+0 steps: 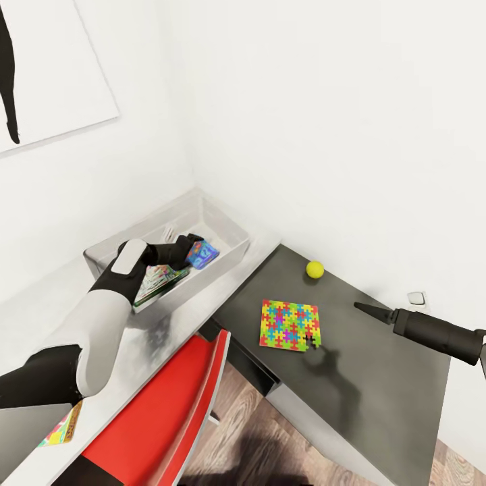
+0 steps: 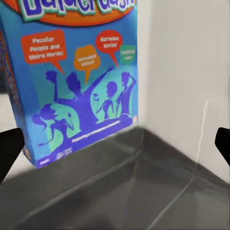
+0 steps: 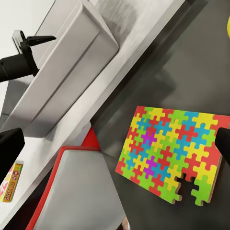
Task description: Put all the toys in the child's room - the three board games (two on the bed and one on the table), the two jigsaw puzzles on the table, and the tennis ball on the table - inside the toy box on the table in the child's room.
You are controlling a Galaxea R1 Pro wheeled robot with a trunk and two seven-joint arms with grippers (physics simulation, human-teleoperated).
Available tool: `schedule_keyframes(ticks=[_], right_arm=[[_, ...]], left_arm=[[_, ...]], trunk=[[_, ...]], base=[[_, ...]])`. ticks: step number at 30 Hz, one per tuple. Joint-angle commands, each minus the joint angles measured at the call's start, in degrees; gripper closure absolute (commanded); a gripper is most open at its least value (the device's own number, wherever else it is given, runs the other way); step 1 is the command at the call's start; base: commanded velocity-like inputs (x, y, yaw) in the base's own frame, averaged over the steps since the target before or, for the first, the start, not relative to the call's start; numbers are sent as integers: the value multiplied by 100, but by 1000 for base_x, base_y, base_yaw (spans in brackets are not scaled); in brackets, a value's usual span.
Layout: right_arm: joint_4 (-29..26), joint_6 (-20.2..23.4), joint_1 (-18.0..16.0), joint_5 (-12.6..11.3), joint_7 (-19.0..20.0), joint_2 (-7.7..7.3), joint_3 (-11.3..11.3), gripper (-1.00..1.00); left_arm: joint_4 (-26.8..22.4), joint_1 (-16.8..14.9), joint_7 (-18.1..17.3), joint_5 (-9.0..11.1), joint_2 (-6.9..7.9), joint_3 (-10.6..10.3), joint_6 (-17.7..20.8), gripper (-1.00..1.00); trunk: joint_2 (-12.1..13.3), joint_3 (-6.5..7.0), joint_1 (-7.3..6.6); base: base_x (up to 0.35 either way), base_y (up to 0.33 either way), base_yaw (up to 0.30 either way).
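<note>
Left gripper (image 1: 183, 244) down inside the toy box (image 1: 233, 229), fingertips hidden behind the wrist in the head view. Blue board game (image 2: 79, 72) cut off by the left wrist view's edge, title only partly legible. Green-edged game box (image 1: 158, 282) half hidden under the left arm. Another printed box (image 1: 62, 426) near the table's (image 1: 378, 378) front edge, mostly covered, print unreadable. Tennis ball (image 3: 228, 25) clipped in the right wrist view.
</note>
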Motion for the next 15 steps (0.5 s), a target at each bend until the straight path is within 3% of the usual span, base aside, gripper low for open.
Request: schedule_keyframes(ticks=[1,4,15], right_arm=[[-1,19,-4,21,34,-1,-5,-100],[-1,19,-4,21,34,-1,-6,-100],[1,19,-4,21,36,-1,-27,-100]], left_arm=[[-8,-3,63,62,-7,33,25,-100],[-211,2,325,311,-1,31,177,-100],[-663,10,1228,820,29,36,465,-100]], trunk=[[-6,-7,2],[-6,-7,2],[-6,-7,2]], base=[[0,0,0],[0,0,0],[0,0,0]])
